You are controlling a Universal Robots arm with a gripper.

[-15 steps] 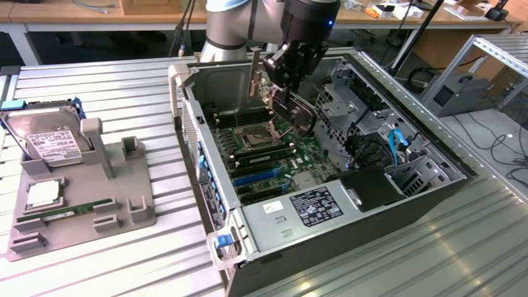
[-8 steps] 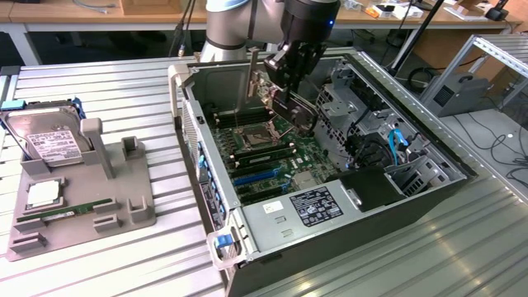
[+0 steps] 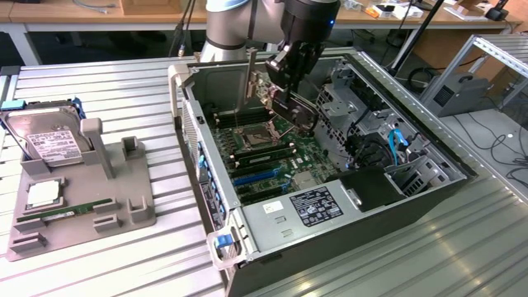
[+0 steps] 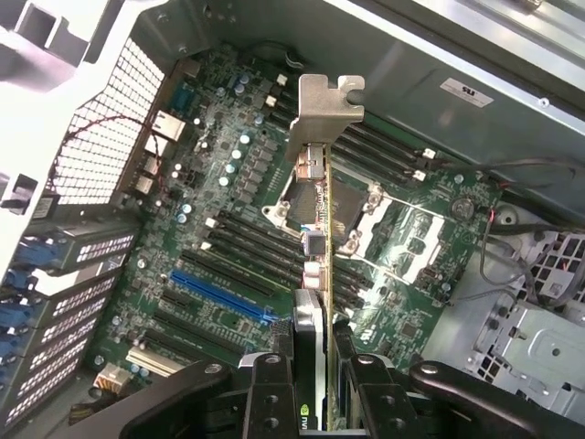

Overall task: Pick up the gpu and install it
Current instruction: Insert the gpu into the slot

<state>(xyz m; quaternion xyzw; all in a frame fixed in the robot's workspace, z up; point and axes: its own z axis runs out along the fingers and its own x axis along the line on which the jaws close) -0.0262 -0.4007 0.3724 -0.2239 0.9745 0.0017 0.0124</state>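
Note:
The gpu [image 3: 290, 106], a green card with a black cooler and a silver end bracket [image 4: 324, 108], hangs inside the open computer case [image 3: 191, 127], above the motherboard [image 3: 266, 150]. My gripper [image 3: 285, 69] is shut on it from above. In the wrist view the gpu [image 4: 315, 233] is seen edge-on, clamped between the two black fingers [image 4: 267, 389], with my gripper [image 4: 315, 370] over the CPU socket area. The blue expansion slot [image 4: 219, 297] lies a little to one side of the card's line. The card is clear of the board.
On the exterior view's left, a grey holder tray [image 3: 132, 210] carries a silver hard drive [image 3: 54, 143], a CPU [image 3: 43, 193] and a RAM stick [image 3: 62, 213]. Drive cages and cables [image 3: 387, 145] fill the case's right side. Memory slots [image 4: 375, 151] flank the socket.

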